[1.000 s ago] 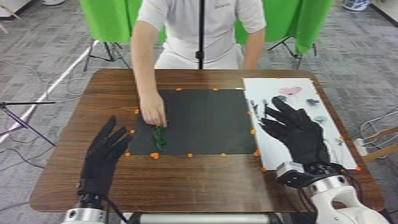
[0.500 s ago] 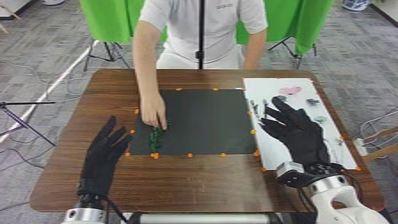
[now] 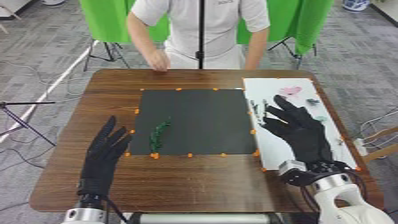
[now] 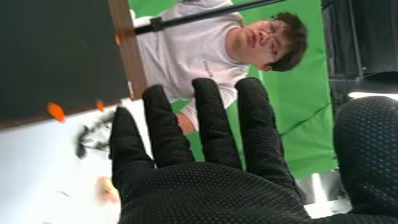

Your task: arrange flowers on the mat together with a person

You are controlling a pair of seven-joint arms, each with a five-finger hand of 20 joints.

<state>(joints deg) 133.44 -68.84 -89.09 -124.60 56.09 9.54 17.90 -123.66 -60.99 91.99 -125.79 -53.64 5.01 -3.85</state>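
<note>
Well, black mat [image 3: 204, 117] on brown table [image 3: 209, 182], green cloth [image 3: 302, 25] beyond. Green stem [image 3: 158, 135] on mat's left side. Right of mat, pink flower [image 3: 290, 90] on white sheet [image 3: 274, 152]; right hand [image 3: 304, 140] over sheet, fingers spread. Left of mat, left hand [image 3: 100, 162], fingers straight.

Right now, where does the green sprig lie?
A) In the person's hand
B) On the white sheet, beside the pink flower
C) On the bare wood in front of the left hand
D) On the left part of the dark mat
D: the green sprig lies on the left part of the dark mat, and the person's hand is at the table's far edge, away from it.
</note>
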